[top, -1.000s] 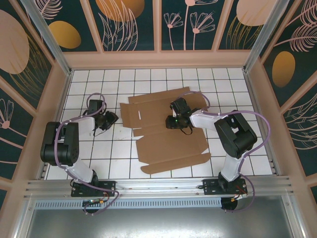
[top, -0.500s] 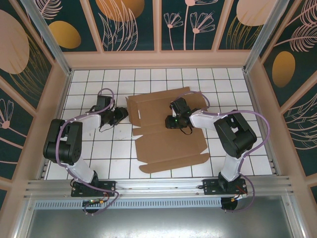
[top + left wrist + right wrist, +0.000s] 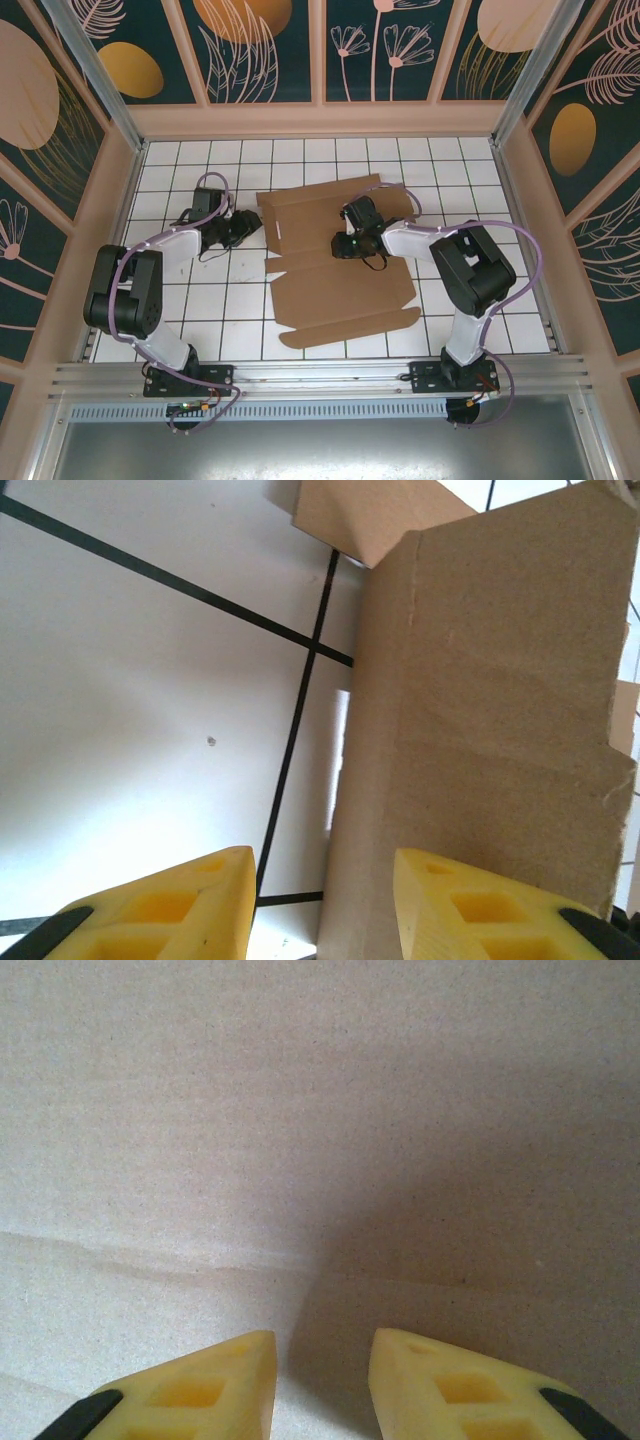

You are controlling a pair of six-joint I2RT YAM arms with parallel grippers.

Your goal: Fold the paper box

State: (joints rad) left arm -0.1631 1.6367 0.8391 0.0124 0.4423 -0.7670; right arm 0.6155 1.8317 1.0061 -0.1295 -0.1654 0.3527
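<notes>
The paper box [image 3: 340, 290] lies as a brown die-cut sheet on the white tiled floor [image 3: 200, 310]. Its left flap [image 3: 500, 680] is tipped up off the tiles. My left gripper [image 3: 248, 228] is at that flap's outer side. In the left wrist view its yellow fingers [image 3: 322, 855] stand apart, the flap's edge rising in the gap, close to the right finger [image 3: 470, 905]. My right gripper [image 3: 343, 245] is down on the sheet's middle panel [image 3: 320, 1110]. Its fingertips [image 3: 322, 1338] are a little apart over a crease, with nothing between them.
Raised wooden walls [image 3: 125, 190] fence the floor on three sides, and a metal rail [image 3: 320, 375] with both arm bases runs along the near edge. Bare tiles lie left of the sheet, along the far wall and at the right.
My left arm has swung right to the sheet's left edge and its jaws have widened. The left flap, flat a second ago, now stands tipped up. The right arm has barely moved.
</notes>
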